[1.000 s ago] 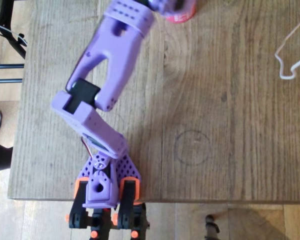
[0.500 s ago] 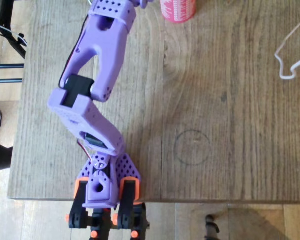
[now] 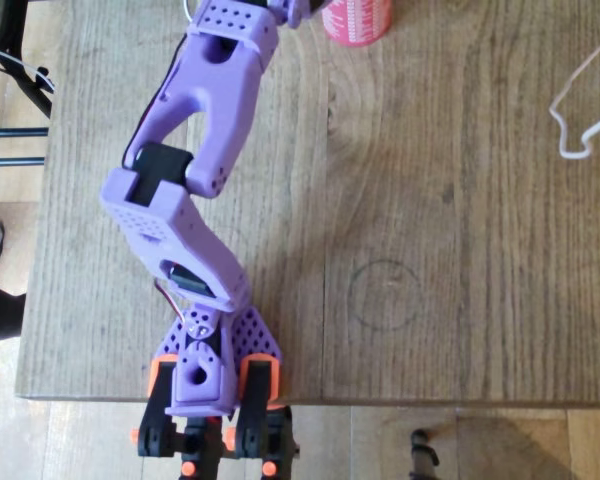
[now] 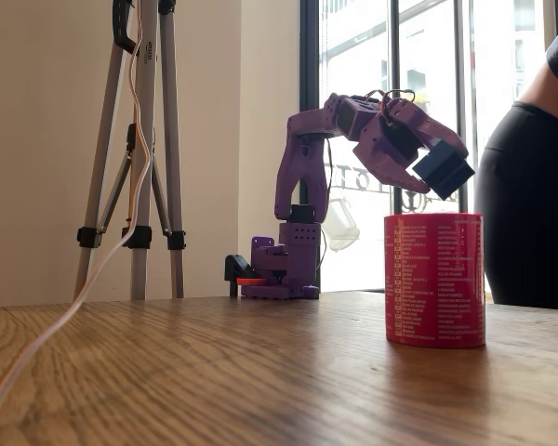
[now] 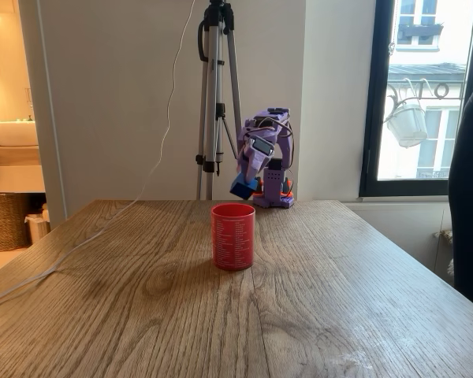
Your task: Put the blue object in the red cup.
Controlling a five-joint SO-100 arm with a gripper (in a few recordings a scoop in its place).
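The purple arm point(image 3: 195, 150) earlier swung toward eleven o'clock in the overhead view, uncovering the red cup point(image 3: 357, 20) at the table's point(image 3: 460, 200) twelve o'clock edge, and has since moved slightly back. Its end effector point(image 4: 437, 163) is clamped on the blue brick point(image 4: 444, 170), held in the air just above the cup's rim toward one o'clock (the other fixed view puts the brick point(image 5: 240, 187) behind and above the cup point(image 5: 232, 236)). A person in black stands at three o'clock.

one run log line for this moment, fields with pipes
stage: carry | hand: shut on blue brick | brick: in air, above red cup rim | cup: upright on table | release: not yet
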